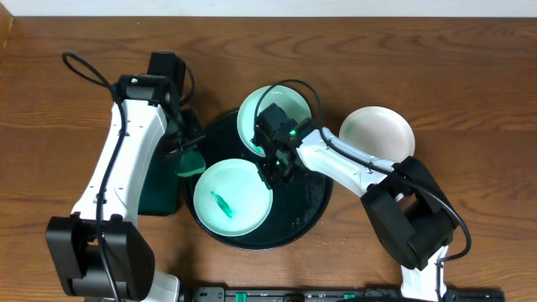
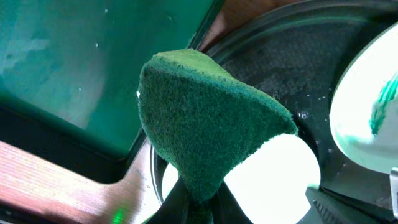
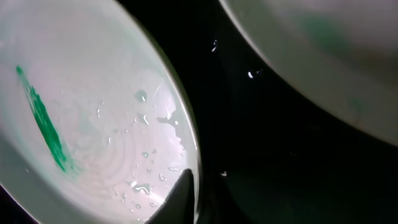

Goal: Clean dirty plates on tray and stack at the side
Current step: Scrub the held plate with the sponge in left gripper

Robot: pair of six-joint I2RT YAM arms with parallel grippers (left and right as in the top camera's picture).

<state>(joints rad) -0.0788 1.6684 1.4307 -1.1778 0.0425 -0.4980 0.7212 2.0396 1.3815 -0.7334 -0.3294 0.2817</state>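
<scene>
The black tray (image 1: 306, 197) holds two mint-green plates. The front plate (image 1: 231, 199) carries a teal smear; the back plate (image 1: 281, 117) lies at the far rim. A white plate (image 1: 376, 132) sits on the table to the right of the tray. My right gripper (image 1: 272, 174) is shut on the right rim of the front plate (image 3: 93, 124), with one finger inside and one outside (image 3: 199, 193). My left gripper (image 1: 186, 151) is shut on a green sponge (image 2: 205, 124) and holds it over the tray's left edge (image 2: 280, 62).
A rectangular dark-green tray (image 1: 159, 197) lies to the left of the black tray, under my left arm; it also shows in the left wrist view (image 2: 74, 62). Water drops lie on the front plate and on the tray floor (image 3: 261, 155).
</scene>
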